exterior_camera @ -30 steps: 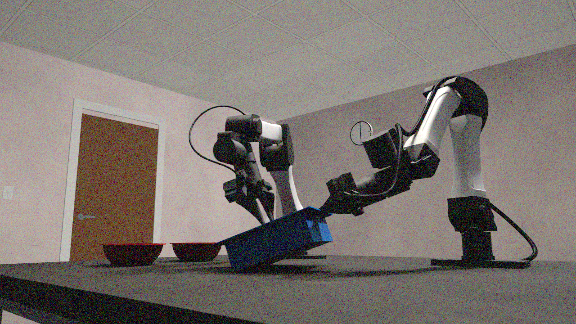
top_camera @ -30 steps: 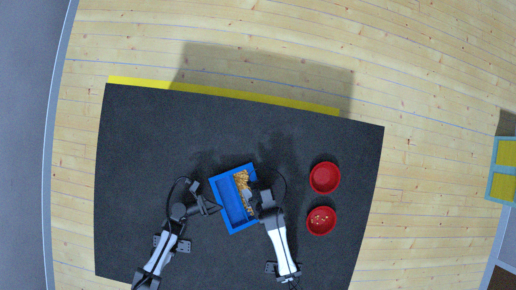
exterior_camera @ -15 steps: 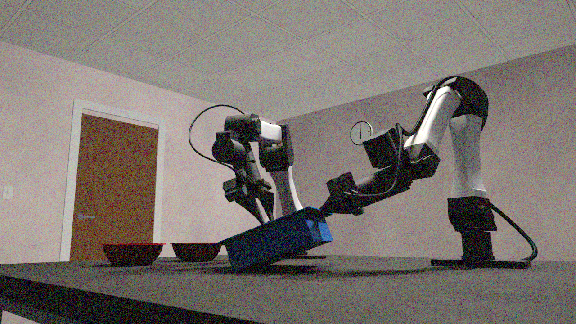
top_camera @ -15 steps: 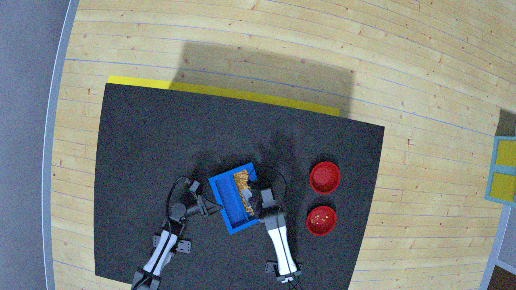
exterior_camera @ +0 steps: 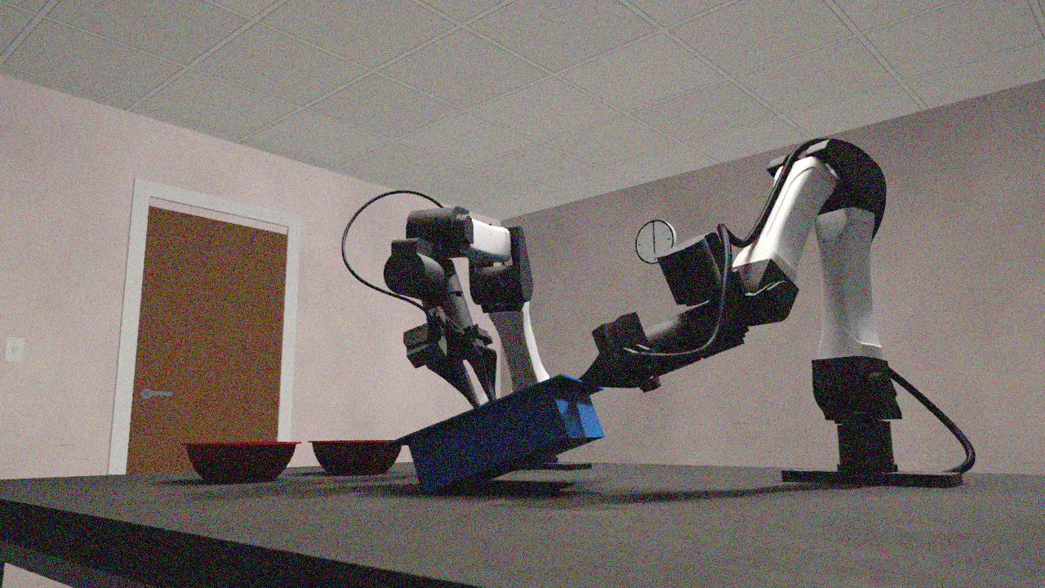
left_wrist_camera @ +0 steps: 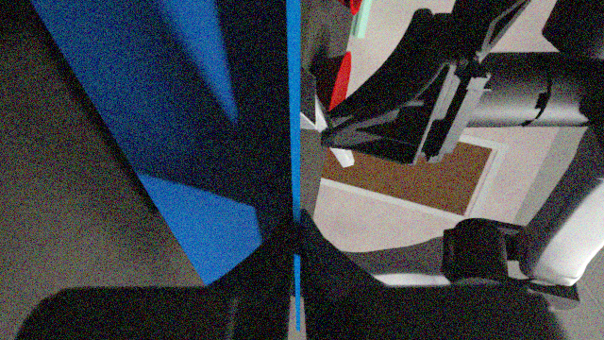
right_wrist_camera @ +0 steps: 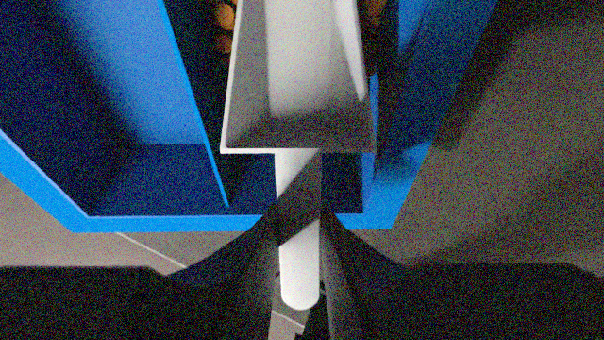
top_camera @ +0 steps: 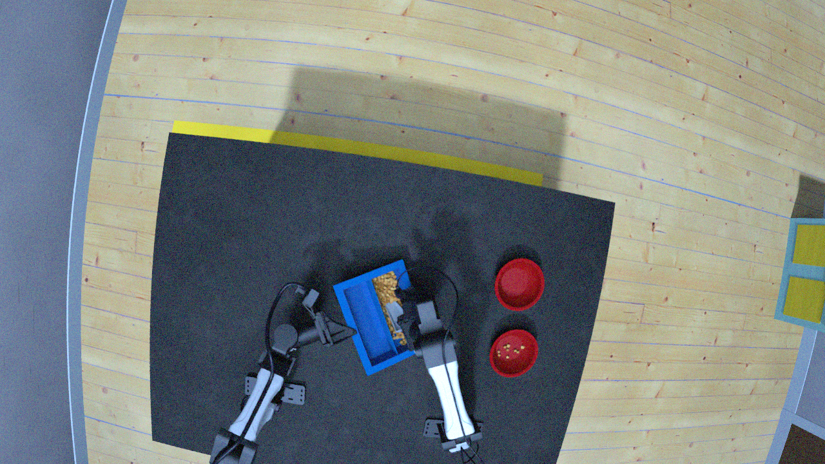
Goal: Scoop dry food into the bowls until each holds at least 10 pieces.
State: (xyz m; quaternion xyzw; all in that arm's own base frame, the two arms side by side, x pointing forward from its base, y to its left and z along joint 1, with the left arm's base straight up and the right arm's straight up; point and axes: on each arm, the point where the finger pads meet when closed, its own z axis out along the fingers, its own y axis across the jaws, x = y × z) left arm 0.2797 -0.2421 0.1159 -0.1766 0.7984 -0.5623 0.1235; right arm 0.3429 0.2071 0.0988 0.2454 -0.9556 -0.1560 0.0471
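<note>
The blue box [top_camera: 368, 272] [exterior_camera: 482, 438] [left_wrist_camera: 203, 250] [right_wrist_camera: 165, 224] is tilted, its left-arm side raised. My left gripper [top_camera: 354, 331] [exterior_camera: 586, 380] [left_wrist_camera: 296, 213] is shut on its raised rim. Food [top_camera: 385, 282] [right_wrist_camera: 226, 16] lies in the compartment away from the left arm. My right gripper [top_camera: 406, 320] [exterior_camera: 480, 402] [left_wrist_camera: 320, 131] [right_wrist_camera: 299, 209] is shut on the handle of the pale scoop [top_camera: 394, 316] [right_wrist_camera: 302, 71], whose pan is over the food compartment. The visible pan part looks empty; its front is cut off. One red bowl [top_camera: 513, 353] holds several pieces; the other red bowl [top_camera: 519, 283] looks empty.
Both bowls stand upright on the dark table [top_camera: 231, 202] [exterior_camera: 657, 526], to the right of the box in the top view. The box's other compartment [top_camera: 368, 320] shows no food. The right arm [top_camera: 446, 386] stands between the box and the bowls' side.
</note>
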